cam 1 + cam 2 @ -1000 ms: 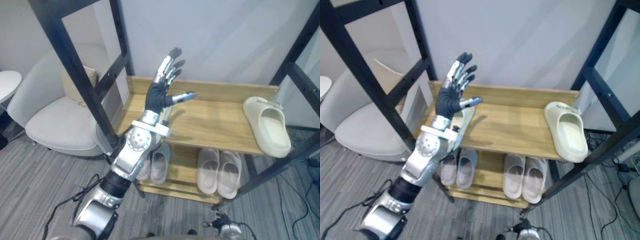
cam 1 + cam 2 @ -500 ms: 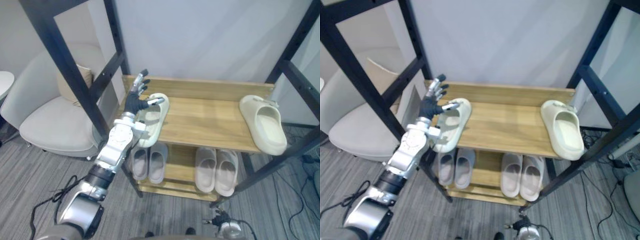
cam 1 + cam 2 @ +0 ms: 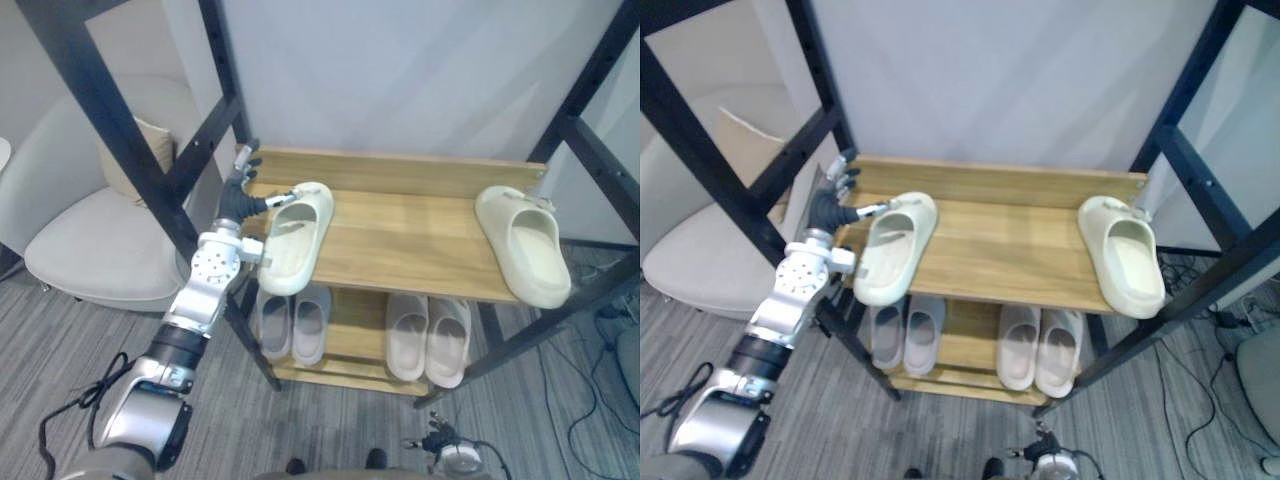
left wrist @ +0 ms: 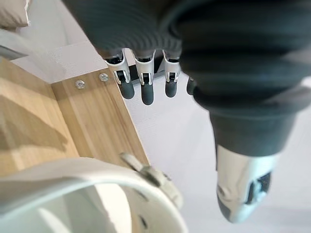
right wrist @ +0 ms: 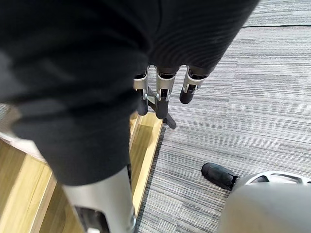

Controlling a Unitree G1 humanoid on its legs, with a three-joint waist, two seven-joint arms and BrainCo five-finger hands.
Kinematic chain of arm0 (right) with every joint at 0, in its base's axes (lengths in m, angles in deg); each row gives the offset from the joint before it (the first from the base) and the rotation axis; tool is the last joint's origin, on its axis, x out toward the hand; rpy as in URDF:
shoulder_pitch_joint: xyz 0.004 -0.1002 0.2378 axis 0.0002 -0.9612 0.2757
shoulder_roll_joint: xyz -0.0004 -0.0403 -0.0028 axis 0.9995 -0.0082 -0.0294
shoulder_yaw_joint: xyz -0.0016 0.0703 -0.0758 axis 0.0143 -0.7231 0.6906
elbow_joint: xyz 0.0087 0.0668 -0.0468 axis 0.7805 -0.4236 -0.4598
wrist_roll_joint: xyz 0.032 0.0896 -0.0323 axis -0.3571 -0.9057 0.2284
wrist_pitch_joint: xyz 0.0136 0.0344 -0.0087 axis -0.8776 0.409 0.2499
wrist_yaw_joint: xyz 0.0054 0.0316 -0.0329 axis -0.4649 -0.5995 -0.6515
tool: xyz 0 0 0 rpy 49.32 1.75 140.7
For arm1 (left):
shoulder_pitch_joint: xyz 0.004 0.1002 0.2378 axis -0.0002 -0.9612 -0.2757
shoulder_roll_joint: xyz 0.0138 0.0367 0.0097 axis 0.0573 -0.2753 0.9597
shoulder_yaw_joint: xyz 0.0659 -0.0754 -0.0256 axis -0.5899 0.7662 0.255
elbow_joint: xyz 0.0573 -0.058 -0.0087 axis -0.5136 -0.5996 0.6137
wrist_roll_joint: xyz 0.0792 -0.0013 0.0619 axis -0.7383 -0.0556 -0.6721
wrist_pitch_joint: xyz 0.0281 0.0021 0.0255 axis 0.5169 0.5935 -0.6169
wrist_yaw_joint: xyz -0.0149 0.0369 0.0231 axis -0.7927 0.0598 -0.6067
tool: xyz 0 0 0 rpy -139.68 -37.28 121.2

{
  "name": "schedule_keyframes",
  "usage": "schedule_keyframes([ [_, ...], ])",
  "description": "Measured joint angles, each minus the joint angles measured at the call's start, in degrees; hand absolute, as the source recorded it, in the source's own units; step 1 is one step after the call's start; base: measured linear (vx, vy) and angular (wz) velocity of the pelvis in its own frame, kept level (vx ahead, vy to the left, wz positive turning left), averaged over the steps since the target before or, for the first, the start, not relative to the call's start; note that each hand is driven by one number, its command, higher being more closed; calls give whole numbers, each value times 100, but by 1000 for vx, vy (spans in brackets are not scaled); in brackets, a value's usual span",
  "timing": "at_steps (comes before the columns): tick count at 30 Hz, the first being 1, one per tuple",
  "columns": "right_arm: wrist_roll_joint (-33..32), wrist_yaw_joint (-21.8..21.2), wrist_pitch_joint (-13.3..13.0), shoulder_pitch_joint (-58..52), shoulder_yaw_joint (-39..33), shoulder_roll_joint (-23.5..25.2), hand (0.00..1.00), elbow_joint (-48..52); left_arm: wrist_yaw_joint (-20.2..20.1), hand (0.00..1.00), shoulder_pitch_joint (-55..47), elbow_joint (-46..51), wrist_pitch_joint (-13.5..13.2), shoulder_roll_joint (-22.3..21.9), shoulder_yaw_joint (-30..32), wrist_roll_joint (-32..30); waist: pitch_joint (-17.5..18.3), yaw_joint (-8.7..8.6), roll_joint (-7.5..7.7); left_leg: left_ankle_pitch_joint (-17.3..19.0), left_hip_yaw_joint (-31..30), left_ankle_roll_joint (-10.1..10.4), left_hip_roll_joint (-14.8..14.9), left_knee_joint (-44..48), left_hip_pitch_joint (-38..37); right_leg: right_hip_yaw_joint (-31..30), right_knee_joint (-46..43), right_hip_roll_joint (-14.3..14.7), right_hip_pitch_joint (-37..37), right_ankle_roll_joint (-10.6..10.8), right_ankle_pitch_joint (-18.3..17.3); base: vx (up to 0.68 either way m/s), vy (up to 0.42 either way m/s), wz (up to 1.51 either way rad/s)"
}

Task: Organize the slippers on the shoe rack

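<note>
A cream slipper [image 3: 293,237] lies at the left end of the rack's wooden top shelf [image 3: 400,235], its heel hanging over the front edge. Its mate [image 3: 523,246] lies at the right end, heel toward me. My left hand [image 3: 241,196] is open just left of the first slipper, fingers toward the wall and the thumb reaching toward the slipper's toe. The left wrist view shows those fingers [image 4: 146,86] spread above the slipper's rim [image 4: 146,175], holding nothing. My right hand [image 5: 163,90] hangs open over the carpet by the rack's lower shelf.
Two pairs of pale slippers [image 3: 292,324] [image 3: 428,337] stand on the lower shelf. Black frame posts [image 3: 115,125] [image 3: 590,150] flank the rack. A white armchair [image 3: 85,245] with a beige cushion [image 3: 127,160] is to the left. A wall stands close behind.
My left hand has come down from above the shelf and drawn back left to the shelf's corner, uncovering the left slipper. Both slippers lie as before; the view has shifted slightly.
</note>
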State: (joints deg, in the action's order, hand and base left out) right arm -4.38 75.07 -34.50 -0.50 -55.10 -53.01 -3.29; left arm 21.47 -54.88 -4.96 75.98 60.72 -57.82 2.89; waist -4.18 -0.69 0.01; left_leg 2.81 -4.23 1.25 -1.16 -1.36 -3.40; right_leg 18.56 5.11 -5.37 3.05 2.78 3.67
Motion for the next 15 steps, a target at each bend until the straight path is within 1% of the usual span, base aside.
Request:
schedule_keyframes([
  [7, 2, -32, 1, -9, -203, 12, 0, 0, -11, 0, 84, -270, 29, 0, 1, -318, -43, -14, -22, 0, 21, 1, 16, -2, -12, -30, 2, 16, 1, -10, 5, -2, 0, -1],
  [15, 4, -32, 3, -4, -207, 13, 0, 0, -13, 0, 104, -382, 111, -12, -3, -373, -92, -24, -33, -1, 63, 3, 55, -53, -53, -68, 2, 29, -5, -11, 3, 0, 0, -1],
])
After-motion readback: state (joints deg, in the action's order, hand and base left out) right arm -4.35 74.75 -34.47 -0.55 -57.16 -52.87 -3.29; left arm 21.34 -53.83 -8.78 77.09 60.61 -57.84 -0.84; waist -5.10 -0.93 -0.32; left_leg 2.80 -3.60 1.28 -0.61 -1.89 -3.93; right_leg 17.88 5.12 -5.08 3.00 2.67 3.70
